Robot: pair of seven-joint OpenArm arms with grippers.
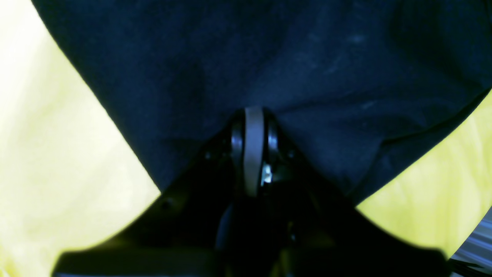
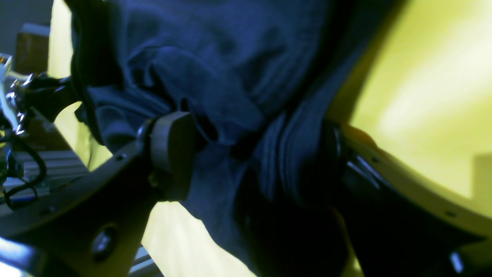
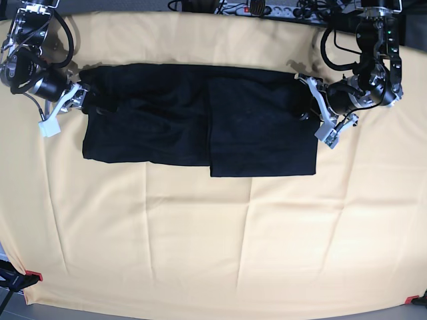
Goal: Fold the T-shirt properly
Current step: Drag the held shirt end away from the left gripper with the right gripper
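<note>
The T-shirt [image 3: 200, 127] lies flat on the far part of a table covered with a yellow cloth [image 3: 213, 240], spread as a long dark band running from side to side. Its right part in the base view is doubled over: a squarer panel [image 3: 263, 130] lies on top, with its near edge reaching a little lower than the rest of the garment. The cloth below the shirt shows faint crease lines.

The left gripper [image 3: 313, 100] sits at the shirt's end on the right of the base view, raised well above the table. In the left wrist view its 2 jaws are pressed together with only a pale pad [image 1: 253, 146] showing between them, and the black fabric [image 1: 269, 69] bunches into folds right at their tip. Whether a thin layer is pinched between them cannot be told; the jaws themselves are closed.

The right gripper [image 3: 80, 97] is at the opposite end, on the left of the base view. In the right wrist view its jaws stand wide apart, and a thick gathered bundle of the shirt [image 2: 238, 127] fills the gap between them. One grey pad [image 2: 173, 154] touches the fabric on one side, while the other jaw is mostly hidden behind folds. The jaws are spread about the bunched fabric, but a firm hold cannot be told.

Cables and a power strip [image 3: 257, 8] lie along the far edge of the table.
</note>
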